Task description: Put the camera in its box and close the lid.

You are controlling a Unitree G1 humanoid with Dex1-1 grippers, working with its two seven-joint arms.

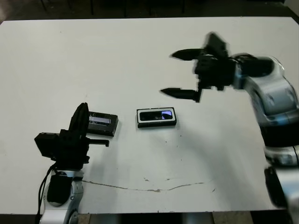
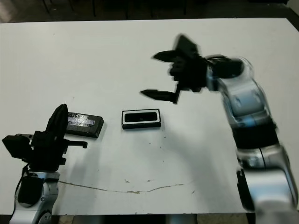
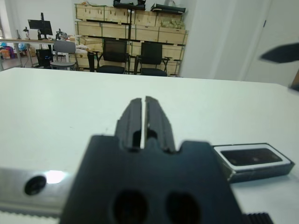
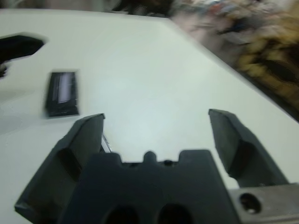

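- The camera (image 1: 157,115), its bluish screen toward the right end, lay inside the box (image 1: 156,124) near the table's (image 1: 140,56) middle, with the white lining showing around it.
- The lid (image 1: 102,122), silvery stripe upward, rested flat on the table to the left of the box, apart from it.
- The left gripper (image 1: 83,122) stood at the near left, just beside the lid's left end; its fingers (image 3: 140,119) were pressed together and held nothing.
- The right gripper (image 1: 180,74) hung above the table, far and right of the box, jaws spread wide and empty; its outline was motion-blurred.
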